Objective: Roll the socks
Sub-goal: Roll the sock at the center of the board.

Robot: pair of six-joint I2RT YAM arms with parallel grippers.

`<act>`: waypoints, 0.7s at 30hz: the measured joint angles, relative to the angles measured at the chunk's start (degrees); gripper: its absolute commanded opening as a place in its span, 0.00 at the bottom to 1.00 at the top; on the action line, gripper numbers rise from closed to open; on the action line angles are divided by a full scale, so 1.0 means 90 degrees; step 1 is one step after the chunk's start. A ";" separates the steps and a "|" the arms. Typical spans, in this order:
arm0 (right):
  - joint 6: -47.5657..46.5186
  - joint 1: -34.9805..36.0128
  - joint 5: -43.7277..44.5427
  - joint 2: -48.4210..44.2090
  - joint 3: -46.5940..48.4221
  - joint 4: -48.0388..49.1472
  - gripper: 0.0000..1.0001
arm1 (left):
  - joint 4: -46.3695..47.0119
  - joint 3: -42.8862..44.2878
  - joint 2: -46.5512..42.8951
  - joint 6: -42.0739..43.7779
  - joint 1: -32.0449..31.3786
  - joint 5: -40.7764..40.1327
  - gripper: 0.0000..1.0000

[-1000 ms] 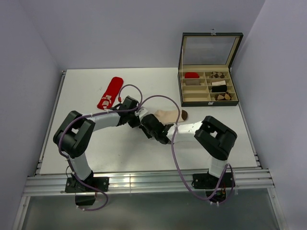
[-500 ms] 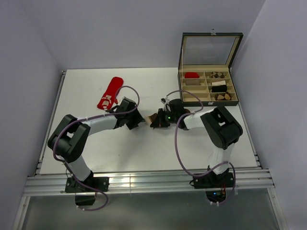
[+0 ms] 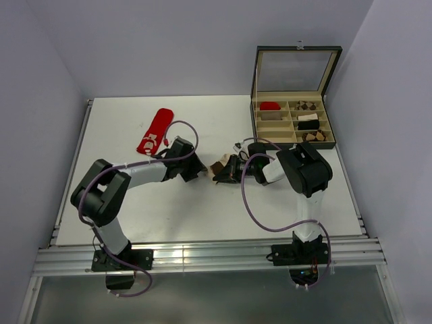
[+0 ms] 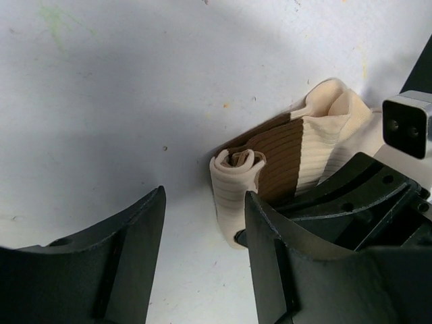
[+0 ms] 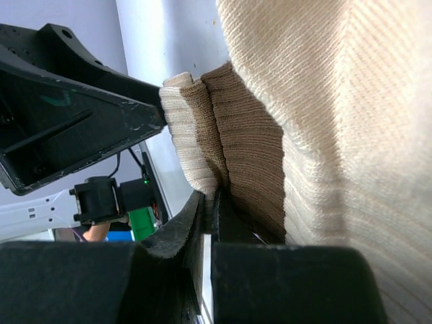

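Note:
The cream sock (image 3: 219, 167), with its brown band, is rolled into a bundle at the table's middle. My right gripper (image 3: 230, 171) is shut on it. Up close, its jaws (image 5: 214, 210) pinch a fold of the ribbed cream and brown fabric (image 5: 317, 101). My left gripper (image 3: 198, 171) stands open just left of the roll, and the gap at its tips (image 4: 204, 223) shows bare table and the end of the roll. The roll's spiral end (image 4: 237, 177) lies just inside its right finger (image 4: 270, 250). The red sock (image 3: 155, 130) lies flat at the back left, apart from both grippers.
An open compartment box (image 3: 295, 144) stands at the back right with its lid (image 3: 295, 71) upright. It holds a red bundle (image 3: 270, 106), brown-patterned bundles (image 3: 307, 105) and a black-and-white bundle (image 3: 308, 121). The right gripper's body (image 4: 358, 196) crowds the left wrist view.
The cream sock lay flat a second ago and is now rolled up in the right gripper, which turned over. The left gripper opened.

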 measured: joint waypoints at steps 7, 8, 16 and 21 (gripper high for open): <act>-0.0005 -0.0024 -0.0085 0.0049 0.0066 -0.0073 0.00 | 0.0002 0.0355 0.0372 0.0087 -0.0061 0.0017 0.54; -0.0005 -0.0027 -0.0087 0.0049 0.0066 -0.0075 0.00 | -0.0005 0.0410 0.0420 0.0109 -0.0070 0.0017 0.53; -0.0078 -0.0029 -0.0107 0.0049 0.0170 -0.0318 0.00 | -0.0408 0.0969 0.0840 0.0194 -0.0121 -0.0121 0.23; -0.0398 -0.0032 -0.0061 -0.0051 0.0311 -0.0767 0.01 | -0.0852 0.1277 0.0928 0.0352 -0.0146 -0.0209 0.00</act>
